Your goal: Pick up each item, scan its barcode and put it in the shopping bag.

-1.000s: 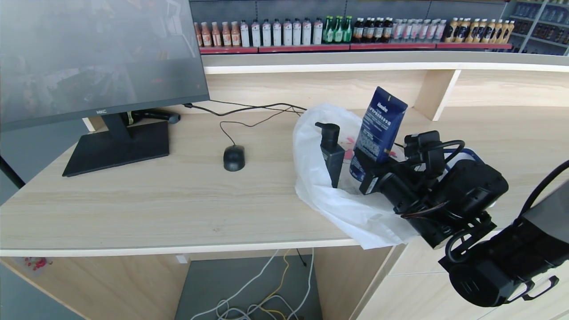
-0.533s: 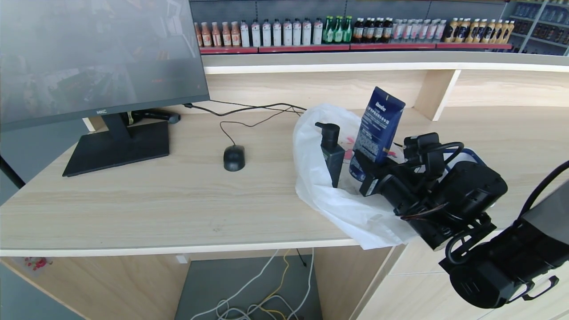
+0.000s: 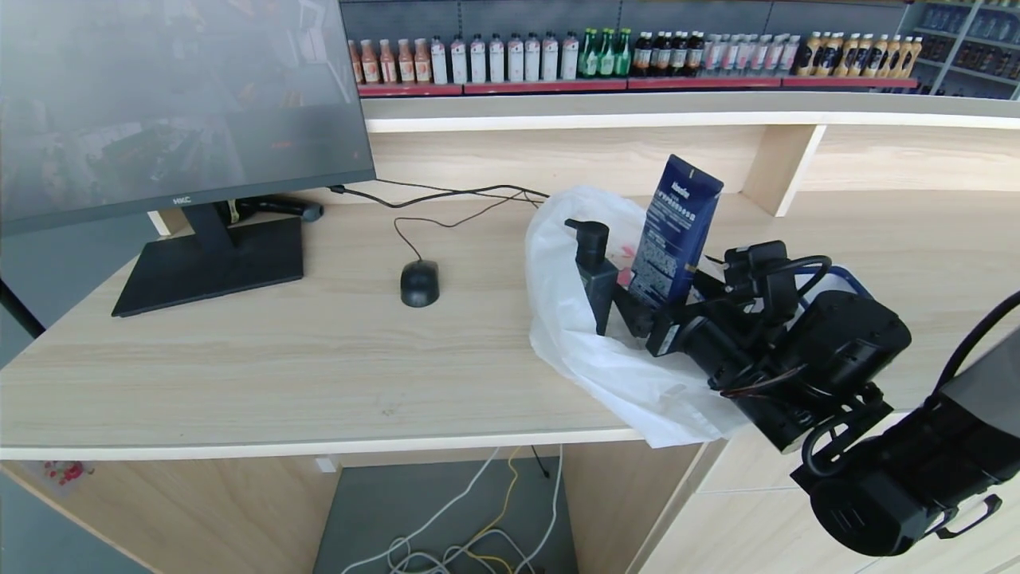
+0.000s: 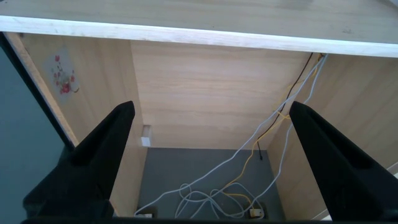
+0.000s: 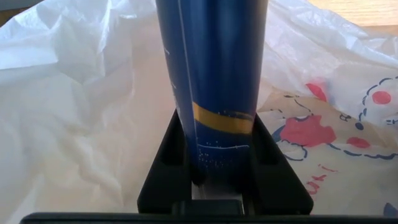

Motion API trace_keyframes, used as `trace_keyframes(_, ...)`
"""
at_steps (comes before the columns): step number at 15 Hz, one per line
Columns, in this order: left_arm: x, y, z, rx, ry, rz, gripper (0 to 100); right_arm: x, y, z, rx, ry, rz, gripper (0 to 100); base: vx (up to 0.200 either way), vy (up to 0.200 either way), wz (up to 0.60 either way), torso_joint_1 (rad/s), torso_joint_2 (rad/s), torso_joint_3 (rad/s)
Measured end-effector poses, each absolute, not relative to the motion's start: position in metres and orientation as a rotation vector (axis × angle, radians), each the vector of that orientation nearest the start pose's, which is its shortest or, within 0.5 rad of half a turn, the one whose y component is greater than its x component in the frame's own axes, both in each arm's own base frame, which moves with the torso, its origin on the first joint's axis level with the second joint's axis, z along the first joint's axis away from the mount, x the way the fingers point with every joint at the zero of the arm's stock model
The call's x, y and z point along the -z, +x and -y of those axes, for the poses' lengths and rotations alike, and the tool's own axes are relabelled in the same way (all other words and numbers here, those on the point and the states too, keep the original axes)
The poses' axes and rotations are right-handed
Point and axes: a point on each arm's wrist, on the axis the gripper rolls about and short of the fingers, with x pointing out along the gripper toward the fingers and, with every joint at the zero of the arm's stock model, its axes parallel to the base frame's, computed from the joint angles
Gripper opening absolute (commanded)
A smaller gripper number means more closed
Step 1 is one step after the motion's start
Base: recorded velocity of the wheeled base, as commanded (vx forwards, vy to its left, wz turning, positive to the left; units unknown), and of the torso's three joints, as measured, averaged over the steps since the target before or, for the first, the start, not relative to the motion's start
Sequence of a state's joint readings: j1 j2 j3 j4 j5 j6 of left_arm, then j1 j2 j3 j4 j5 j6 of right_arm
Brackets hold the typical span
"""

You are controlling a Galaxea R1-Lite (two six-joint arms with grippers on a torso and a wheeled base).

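Right jaws release the blue pouch over the white shopping bag; left jaws gape wide.

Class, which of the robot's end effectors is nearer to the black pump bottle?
Right. The right end effector releases the blue pouch just beside the black pump bottle; the left end effector hangs open below the counter edge.

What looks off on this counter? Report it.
Nothing is spilled or damaged. The white shopping bag hangs over the front edge of the counter, and the blue pouch leans askew in the opening right pincer.
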State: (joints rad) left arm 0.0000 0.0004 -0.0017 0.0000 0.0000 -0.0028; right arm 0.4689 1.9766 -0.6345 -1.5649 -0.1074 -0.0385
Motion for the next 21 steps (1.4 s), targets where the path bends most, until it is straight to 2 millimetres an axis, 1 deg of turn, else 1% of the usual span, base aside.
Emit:
trace_keyframes(8, -0.076, -0.023, 0.0, 0.0, -0.003, 0.001, 100, -0.16, 0.286, -0.141, -0.352, 0.037, 0.26, 100, 0.0, 0.0, 0.0, 0.0, 0.0, 0.0)
trace_keyframes(11, -0.076, -0.023, 0.0, 0.0, -0.003, 0.001, 100, -0.168, 0.279, -0.138, -0.352, 0.044, 0.282, 100, 0.0, 0.0, 0.0, 0.0, 0.0, 0.0)
trace_keyframes(13, -0.076, -0.023, 0.0, 0.0, -0.003, 0.001, 100, -0.174, 0.27, -0.136, -0.359, 0.047, 0.292, 100, 0.0, 0.0, 0.0, 0.0, 0.0, 0.0)
trace_keyframes(15, -0.076, -0.023, 0.0, 0.0, -0.003, 0.001, 100, -0.184, 0.255, -0.132, -0.369, 0.056, 0.319, 100, 0.0, 0.0, 0.0, 0.0, 0.0, 0.0)
trace_keyframes(17, -0.076, -0.023, 0.0, 0.0, -0.003, 0.001, 100, -0.196, 0.234, -0.123, -0.374, 0.067, 0.349, 100, 0.0, 0.0, 0.0, 0.0, 0.0, 0.0)
trace_keyframes(21, -0.076, -0.023, 0.0, 0.0, -0.003, 0.001, 100, -0.219, 0.18, -0.098, -0.389, 0.097, 0.442, 100, 0.0, 0.0, 0.0, 0.0, 0.0, 0.0)
